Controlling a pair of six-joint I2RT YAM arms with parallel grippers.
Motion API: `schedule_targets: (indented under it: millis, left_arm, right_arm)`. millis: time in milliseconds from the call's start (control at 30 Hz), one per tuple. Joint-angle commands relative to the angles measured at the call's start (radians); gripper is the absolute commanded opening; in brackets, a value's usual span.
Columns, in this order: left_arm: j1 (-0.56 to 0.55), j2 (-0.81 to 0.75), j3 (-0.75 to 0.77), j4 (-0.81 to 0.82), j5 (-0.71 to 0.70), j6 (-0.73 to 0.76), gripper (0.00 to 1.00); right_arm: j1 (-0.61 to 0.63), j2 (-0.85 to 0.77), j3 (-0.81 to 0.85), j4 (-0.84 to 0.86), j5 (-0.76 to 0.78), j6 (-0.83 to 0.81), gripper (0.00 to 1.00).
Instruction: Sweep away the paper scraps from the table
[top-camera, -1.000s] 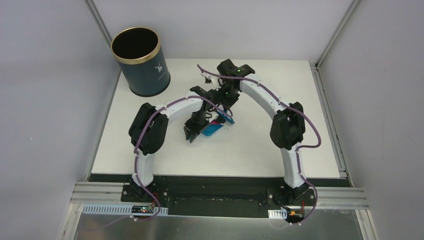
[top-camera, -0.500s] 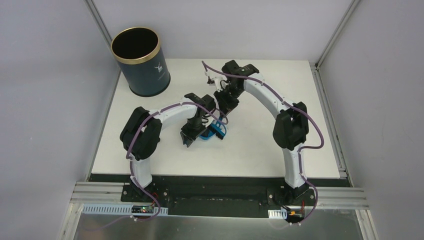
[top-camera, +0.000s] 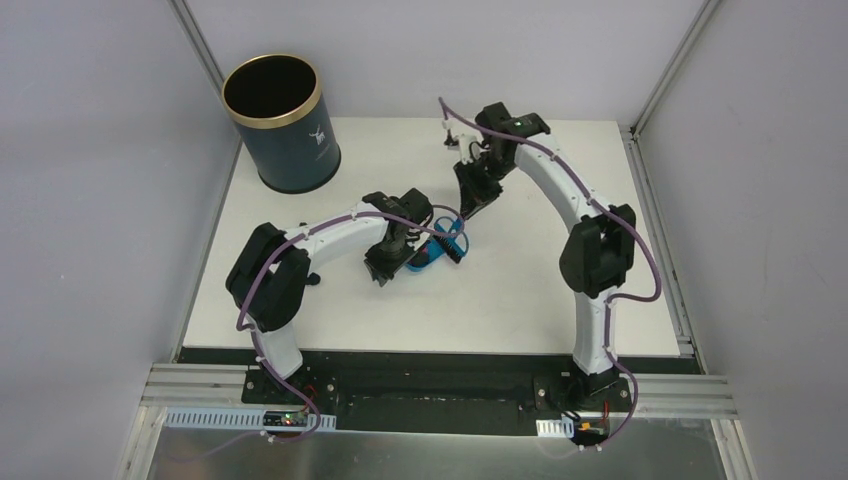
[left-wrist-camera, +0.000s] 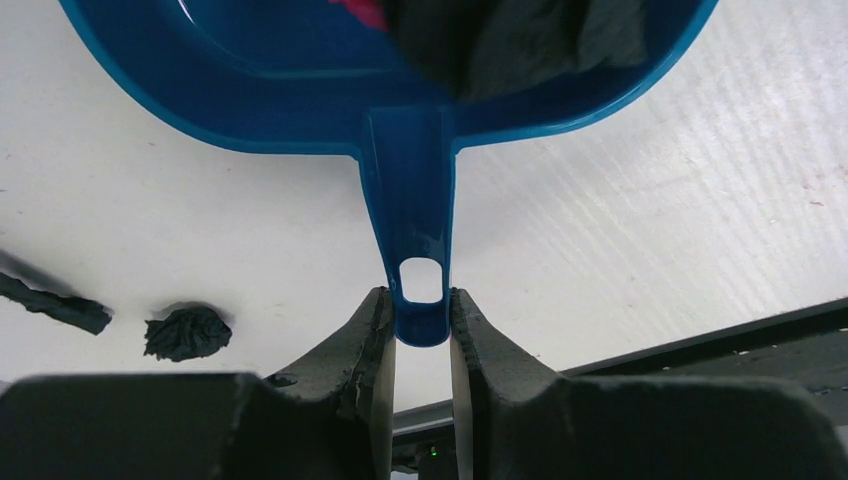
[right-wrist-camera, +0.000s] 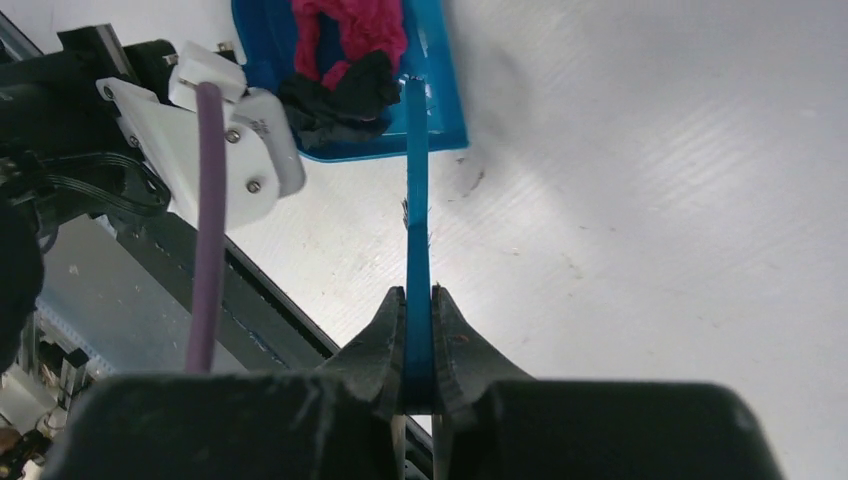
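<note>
Pinches the dustpan (left-wrist-camera: 300, 110) by its handle tip in the left gripper (left-wrist-camera: 421, 305), fingers closed on it. Clamps the brush (right-wrist-camera: 414, 200) handle in the right gripper (right-wrist-camera: 418, 300), fingers tight. Holds pink and black scraps (right-wrist-camera: 345, 50) in the dustpan, near the table's (right-wrist-camera: 650, 200) middle. Shows two black scraps (left-wrist-camera: 187, 332) lying on the table beside the left fingers.

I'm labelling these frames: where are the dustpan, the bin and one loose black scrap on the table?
dustpan (left-wrist-camera: 408, 190), left wrist view, on its handle.
bin (top-camera: 290, 158), top external view, on its dark blue side wall.
black scrap (left-wrist-camera: 187, 333), left wrist view, on its crumpled middle.
</note>
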Motion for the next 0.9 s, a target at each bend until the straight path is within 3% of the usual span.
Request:
schedule_targets:
  millis: [0,233,367,567,700,867]
  left_arm:
    - [-0.004,-0.039,-0.005,0.027,-0.051,-0.003,0.0]
    - [0.024,-0.032,-0.018,0.016,-0.102,-0.036,0.0]
    - [0.063,-0.034,-0.005,0.001,-0.046,-0.036,0.0]
    - [0.106,-0.013,-0.005,-0.023,0.037,-0.036,0.0]
    - [0.145,0.008,0.003,-0.032,0.149,-0.036,0.0]
    - [0.163,0.027,0.005,-0.035,0.18,-0.036,0.0]
  right_arm:
    - [-0.09,-0.022,0.139,-0.051,-0.008,-0.021,0.0]
    - [-0.107,0.12,0.337,-0.047,0.088,-0.035,0.0]
    - [-0.088,0.238,0.516,-0.016,0.176,-0.038,0.0]
    - [-0.05,0.299,0.541,0.109,0.258,0.016,0.0]
    - [0.033,0.337,0.558,0.137,0.404,-0.081,0.0]
    - [0.128,0.36,0.532,0.198,0.503,-0.147,0.0]
